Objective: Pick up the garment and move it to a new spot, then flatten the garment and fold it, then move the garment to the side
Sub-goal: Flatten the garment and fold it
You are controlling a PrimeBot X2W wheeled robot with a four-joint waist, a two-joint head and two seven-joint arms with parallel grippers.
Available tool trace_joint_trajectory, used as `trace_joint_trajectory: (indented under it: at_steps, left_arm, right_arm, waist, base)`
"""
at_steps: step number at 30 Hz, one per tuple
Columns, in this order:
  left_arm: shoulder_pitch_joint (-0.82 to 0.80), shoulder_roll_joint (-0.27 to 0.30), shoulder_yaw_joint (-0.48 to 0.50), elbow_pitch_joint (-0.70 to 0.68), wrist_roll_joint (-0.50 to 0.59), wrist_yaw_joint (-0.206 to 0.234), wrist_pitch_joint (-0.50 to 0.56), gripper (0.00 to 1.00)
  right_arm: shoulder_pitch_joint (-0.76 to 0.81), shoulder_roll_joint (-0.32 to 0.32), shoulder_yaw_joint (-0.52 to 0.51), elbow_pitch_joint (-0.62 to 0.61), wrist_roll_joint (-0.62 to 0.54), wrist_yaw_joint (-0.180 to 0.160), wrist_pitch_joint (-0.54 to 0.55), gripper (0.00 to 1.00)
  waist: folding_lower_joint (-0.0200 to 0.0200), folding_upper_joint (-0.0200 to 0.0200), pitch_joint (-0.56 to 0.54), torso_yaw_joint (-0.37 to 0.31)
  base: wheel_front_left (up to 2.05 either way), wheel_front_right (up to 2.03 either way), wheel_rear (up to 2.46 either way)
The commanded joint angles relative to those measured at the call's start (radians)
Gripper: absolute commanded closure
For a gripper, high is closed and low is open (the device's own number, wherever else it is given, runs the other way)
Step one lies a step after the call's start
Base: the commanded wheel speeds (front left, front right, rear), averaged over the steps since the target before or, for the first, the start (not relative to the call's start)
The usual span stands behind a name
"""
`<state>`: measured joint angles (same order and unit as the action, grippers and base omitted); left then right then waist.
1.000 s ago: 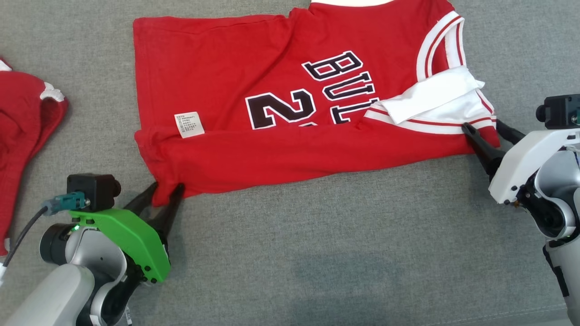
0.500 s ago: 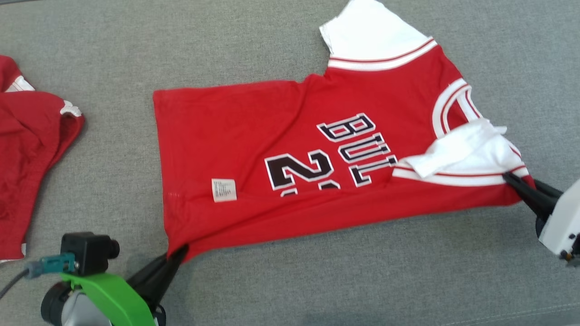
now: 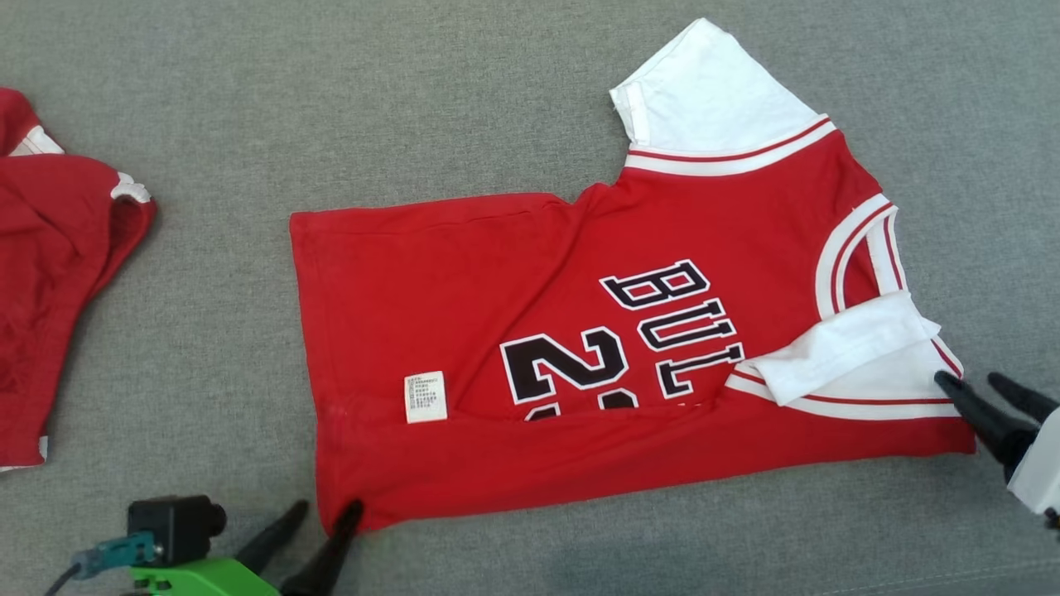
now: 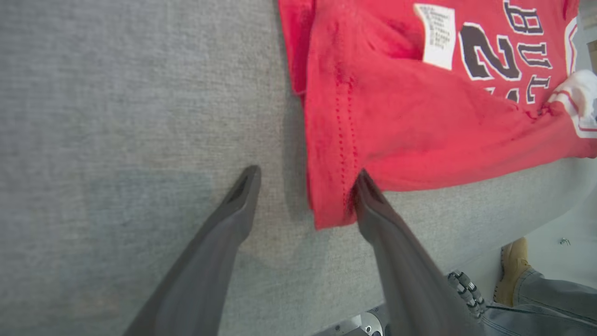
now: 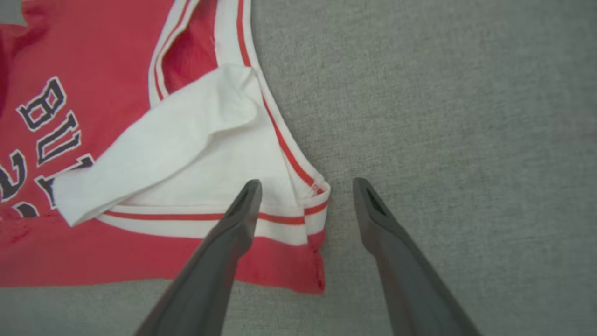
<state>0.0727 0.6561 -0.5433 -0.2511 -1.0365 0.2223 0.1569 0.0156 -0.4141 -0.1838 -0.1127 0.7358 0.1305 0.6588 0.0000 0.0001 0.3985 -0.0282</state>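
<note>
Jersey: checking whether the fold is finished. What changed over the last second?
Both let go: half a second ago the left gripper pinched the jersey at its hem corner, the right gripper at the sleeve corner; now both stand open astride them. The lower edge stays folded over; the other red garment stays at left.

Garment (image 3: 464, 273): red, white sleeves, red-and-white striped trim, black white-outlined lettering. Label (image 3: 425, 396): white. Desk (image 3: 331, 99): plain grey. Second garment (image 3: 50, 273): red, white-edged.
</note>
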Motion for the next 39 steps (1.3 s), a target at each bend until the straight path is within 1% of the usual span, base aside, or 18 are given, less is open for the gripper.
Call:
trace_joint_trajectory:
  at_steps: [1, 4, 6, 8, 10, 14, 17, 20, 24, 26, 28, 33, 34, 35, 36, 37, 38, 39]
  left_arm:
    - [-0.011, 0.024, 0.015, 0.012, 0.018, 0.013, -0.003, 0.00]
    - [-0.033, 0.087, 0.069, -0.047, 0.042, 0.034, -0.018, 0.00]
    - [-0.068, 0.120, 0.100, -0.087, 0.051, 0.043, -0.001, 0.00]
    - [-0.139, 0.155, 0.112, -0.116, 0.077, 0.036, 0.033, 0.00]
    - [-0.235, 0.154, 0.098, -0.121, 0.092, 0.021, 0.079, 0.00]
    - [-0.465, 0.099, 0.035, -0.047, 0.135, -0.026, 0.188, 0.00]
    - [-0.622, 0.023, -0.028, 0.064, 0.171, -0.068, 0.242, 0.00]
    - [-0.739, -0.053, -0.086, 0.180, 0.204, -0.115, 0.273, 0.00]
    - [-0.818, -0.138, -0.144, 0.303, 0.200, -0.172, 0.297, 0.00]
    - [-0.839, -0.156, -0.165, 0.345, 0.210, -0.194, 0.303, 0.00]
    - [-0.848, -0.162, -0.182, 0.379, 0.206, -0.214, 0.318, 0.00]
    - [-0.849, -0.180, -0.219, 0.445, 0.187, -0.258, 0.352, 0.00]
    - [-0.847, -0.184, -0.224, 0.452, 0.180, -0.266, 0.356, 0.16]
    - [-0.844, -0.187, -0.232, 0.456, 0.178, -0.276, 0.360, 0.55]
    - [-0.841, -0.193, -0.234, 0.457, 0.171, -0.284, 0.358, 0.85]
    - [-0.841, -0.193, -0.234, 0.457, 0.171, -0.284, 0.358, 0.85]
    - [-0.840, -0.198, -0.235, 0.458, 0.164, -0.288, 0.356, 1.00]
    - [-0.840, -0.202, -0.236, 0.459, 0.159, -0.294, 0.354, 1.00]
  right_arm:
    - [-0.020, -0.006, -0.003, -0.017, 0.000, 0.000, 0.002, 0.00]
    - [-0.098, -0.034, -0.023, -0.105, 0.010, 0.000, 0.000, 0.00]
    - [-0.172, -0.058, -0.006, -0.136, -0.002, 0.000, 0.023, 0.00]
    - [-0.279, -0.076, 0.019, -0.136, -0.023, 0.000, 0.042, 0.00]
    - [-0.399, -0.071, 0.054, -0.101, -0.052, 0.000, 0.053, 0.00]
    - [-0.645, -0.041, 0.133, 0.023, -0.142, 0.000, 0.051, 0.00]
    - [-0.806, 0.003, 0.164, 0.153, -0.216, 0.000, 0.024, 0.00]
    - [-0.916, 0.037, 0.198, 0.281, -0.280, 0.000, 0.013, 0.00]
    - [-0.995, 0.069, 0.234, 0.424, -0.324, 0.000, 0.000, 0.00]
    - [-1.020, 0.078, 0.249, 0.475, -0.333, 0.000, -0.014, 0.00]
    - [-1.033, 0.077, 0.264, 0.521, -0.346, 0.000, -0.017, 0.00]
    - [-1.032, 0.066, 0.302, 0.620, -0.364, 0.000, 0.018, 0.00]
    - [-1.031, 0.064, 0.308, 0.635, -0.364, 0.000, 0.029, 0.00]
    - [-1.029, 0.062, 0.317, 0.648, -0.361, 0.000, 0.043, 0.00]
    - [-1.028, 0.060, 0.329, 0.654, -0.349, 0.000, 0.053, 0.62]
    - [-1.028, 0.060, 0.329, 0.654, -0.349, 0.000, 0.053, 0.62]
    - [-1.029, 0.060, 0.333, 0.656, -0.334, 0.000, 0.055, 1.00]
    - [-1.031, 0.059, 0.339, 0.654, -0.324, 0.000, 0.056, 1.00]
  waist:
    - [0.0000, -0.0001, 0.005, 0.005]
    - [0.0000, -0.0001, 0.022, 0.002]
    - [0.0000, -0.0001, 0.036, 0.003]
    - [0.0000, -0.0001, 0.059, 0.008]
    - [0.0000, -0.0001, 0.087, 0.017]
    - [0.0000, -0.0001, 0.160, 0.047]
    - [0.0000, -0.0001, 0.210, 0.084]
    - [0.0000, -0.0001, 0.239, 0.124]
    - [0.0000, -0.0001, 0.254, 0.171]
    - [0.0000, -0.0001, 0.259, 0.186]
    - [0.0000, -0.0001, 0.260, 0.197]
    - [0.0000, -0.0001, 0.255, 0.209]
    - [0.0000, -0.0001, 0.254, 0.208]
    - [0.0000, -0.0001, 0.252, 0.206]
    - [0.0000, -0.0001, 0.251, 0.205]
    - [0.0000, -0.0001, 0.251, 0.205]
    - [0.0000, -0.0001, 0.248, 0.202]
    - [0.0000, -0.0001, 0.246, 0.200]
  base:
    - [0.00, 0.00, 0.00]
    - [0.00, 0.00, 0.00]
    - [0.00, 0.00, 0.00]
    - [0.00, 0.00, 0.00]
    - [0.00, 0.00, 0.00]
    - [0.00, 0.00, 0.00]
    - [0.00, 0.00, 0.00]
    - [0.00, 0.00, 0.00]
    - [0.00, 0.00, 0.00]
    - [0.00, 0.00, 0.00]
    - [0.00, 0.00, 0.00]
    - [0.00, 0.00, 0.00]
    - [0.00, 0.00, 0.00]
    - [0.00, 0.00, 0.00]
    - [0.00, 0.00, 0.00]
    - [0.00, 0.00, 0.00]
    - [0.00, 0.00, 0.00]
    - [0.00, 0.00, 0.00]
